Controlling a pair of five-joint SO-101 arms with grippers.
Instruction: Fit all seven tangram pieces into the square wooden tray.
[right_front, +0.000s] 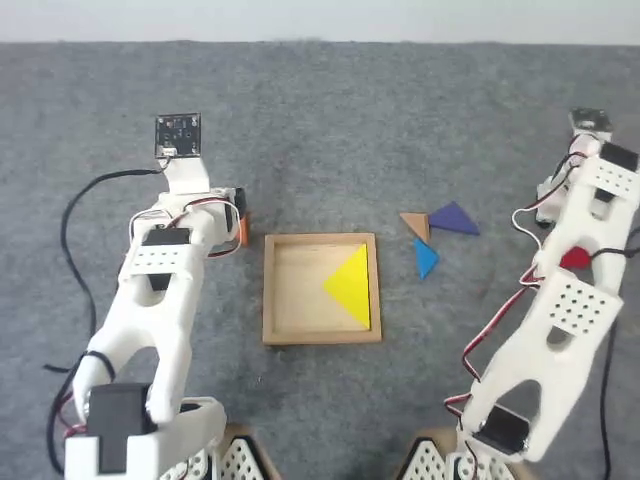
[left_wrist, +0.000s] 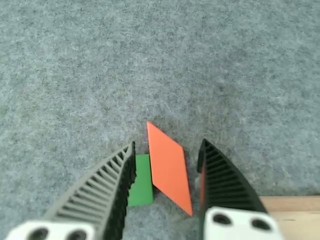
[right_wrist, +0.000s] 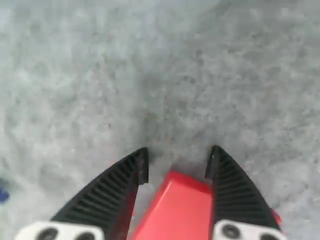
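The square wooden tray (right_front: 272, 300) lies in the middle of the table with a yellow triangle (right_front: 351, 285) in its right half. My left gripper (left_wrist: 168, 145) (right_front: 238, 226) hangs just left of the tray. It is open astride an orange parallelogram (left_wrist: 169, 167), and a green piece (left_wrist: 140, 187) lies by one finger. At the right, my right gripper (right_wrist: 179, 150) is shut on a red piece (right_wrist: 175, 212) (right_front: 575, 258). A brown triangle (right_front: 416, 225), a purple triangle (right_front: 455, 218) and a blue triangle (right_front: 425, 258) lie on the carpet right of the tray.
Grey carpet covers the whole table. The tray's corner (left_wrist: 292, 215) shows beside my left gripper. Both arm bases stand at the near edge. Open carpet stretches behind the tray and between the three loose triangles and the right arm.
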